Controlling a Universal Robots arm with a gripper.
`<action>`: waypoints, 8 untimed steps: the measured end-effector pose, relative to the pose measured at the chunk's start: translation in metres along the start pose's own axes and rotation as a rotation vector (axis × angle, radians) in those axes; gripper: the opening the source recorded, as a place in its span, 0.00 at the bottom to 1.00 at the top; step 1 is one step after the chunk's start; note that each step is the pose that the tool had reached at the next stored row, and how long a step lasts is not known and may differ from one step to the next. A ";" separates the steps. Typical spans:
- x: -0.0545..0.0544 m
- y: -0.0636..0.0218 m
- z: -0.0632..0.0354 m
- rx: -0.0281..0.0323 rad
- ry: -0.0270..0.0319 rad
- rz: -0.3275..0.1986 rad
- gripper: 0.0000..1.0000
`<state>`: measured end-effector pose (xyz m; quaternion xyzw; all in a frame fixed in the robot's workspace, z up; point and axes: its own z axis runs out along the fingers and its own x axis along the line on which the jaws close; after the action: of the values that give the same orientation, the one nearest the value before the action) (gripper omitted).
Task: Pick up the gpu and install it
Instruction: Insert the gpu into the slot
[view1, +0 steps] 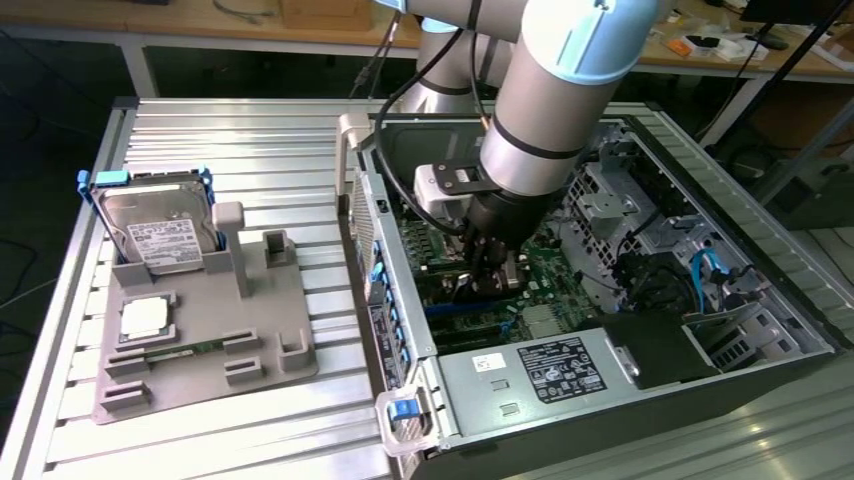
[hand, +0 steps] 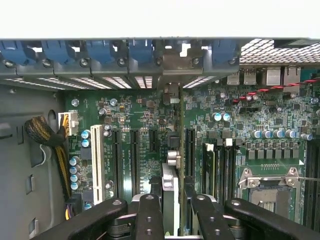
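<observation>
Seen edge-on in the wrist view, the gpu (hand: 181, 150) is a thin dark card standing upright on the green motherboard (hand: 135, 107), along one of the long expansion slots. Its metal bracket end (hand: 172, 62) reaches the case's rear wall beside the blue latches. My gripper (hand: 172, 215) is shut on the gpu, with one black finger (hand: 150, 212) on each side of the card's near end. In the exterior view the gripper (view1: 489, 270) is reaching down inside the open computer case (view1: 747, 250), over the motherboard, and the card below it is mostly hidden.
A white slot (hand: 96, 157) and black slots lie beside the card; a yellow-black cable bundle (hand: 50, 142) and the CPU socket (hand: 270, 190) flank them. Outside the case, a grey holder (view1: 200, 330) carries a silver hard drive (view1: 158, 235) in a blue frame, a chip (view1: 144, 318) and a green memory stick (view1: 174, 350).
</observation>
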<state>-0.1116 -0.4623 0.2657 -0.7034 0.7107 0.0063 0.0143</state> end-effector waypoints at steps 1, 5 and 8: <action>0.000 0.0002 0.0000 0.0000 0.0000 0.000 0.27; 0.000 0.0011 0.0000 0.0000 0.0001 0.000 0.27; 0.000 0.0018 0.0000 0.0000 0.0000 0.000 0.27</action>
<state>-0.1134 -0.4624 0.2657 -0.7033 0.7107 0.0063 0.0143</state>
